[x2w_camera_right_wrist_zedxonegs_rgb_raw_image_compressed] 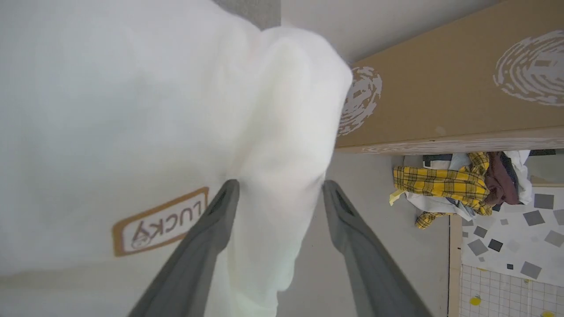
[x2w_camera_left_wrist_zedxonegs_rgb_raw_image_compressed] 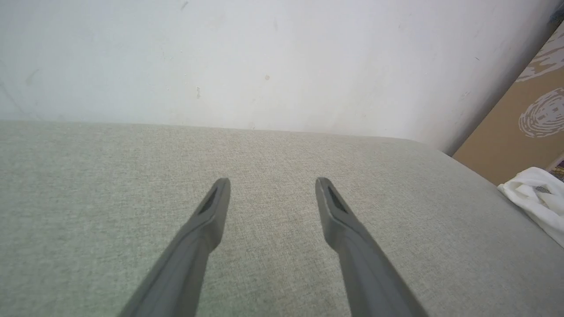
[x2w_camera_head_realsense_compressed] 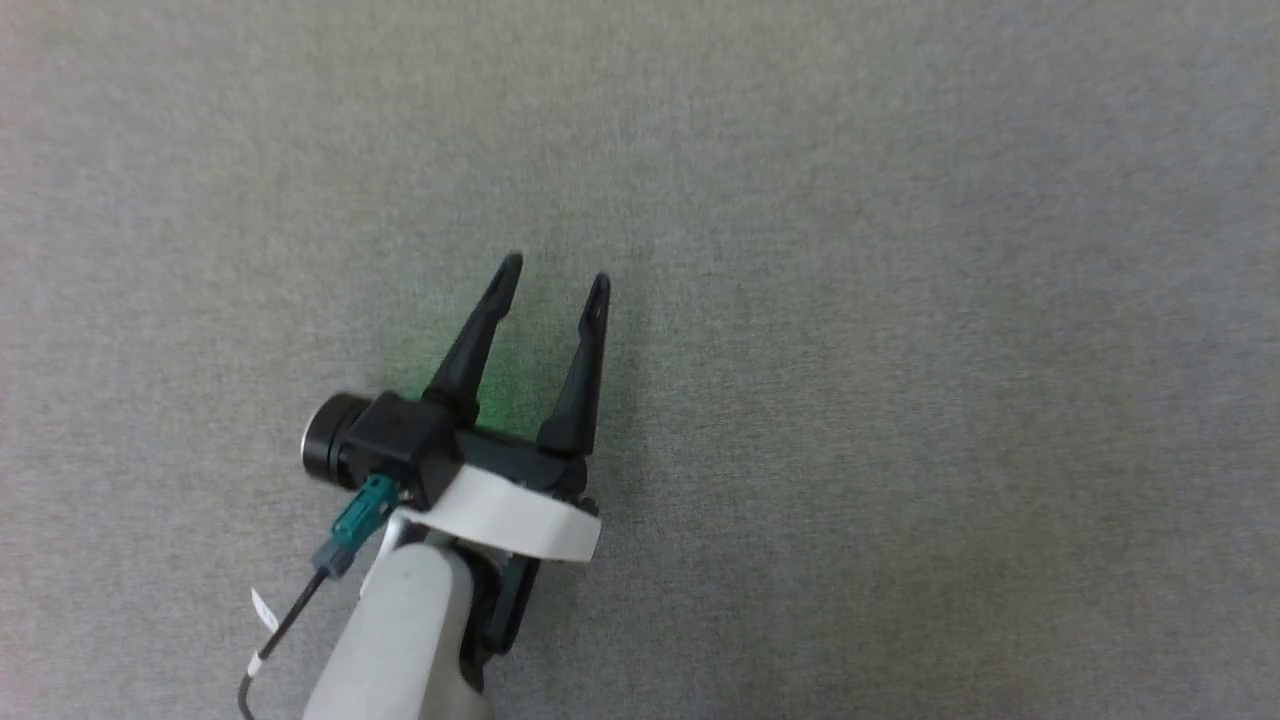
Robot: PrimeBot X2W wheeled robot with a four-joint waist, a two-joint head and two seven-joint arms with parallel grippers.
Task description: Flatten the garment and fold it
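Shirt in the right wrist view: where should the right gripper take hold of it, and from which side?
Probably the raised fold of the shirt beside the LUCKY label, approached straight ahead along the right gripper's open fingers. That ridge stands up from the flatter panel and sits between the fingers, narrower than their gap, so closing there should pinch it.

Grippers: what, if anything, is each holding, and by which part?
Nothing is clamped. The left gripper is open, empty. The right gripper is open around a bunched fold of the garment.

Grey fabric surface [x2w_camera_head_realsense_compressed: 900,300], white wall [x2w_camera_left_wrist_zedxonegs_rgb_raw_image_compressed: 264,57], cardboard box [x2w_camera_right_wrist_zedxonegs_rgb_raw_image_compressed: 440,88], yellow plaid cloth [x2w_camera_right_wrist_zedxonegs_rgb_raw_image_compressed: 440,182]
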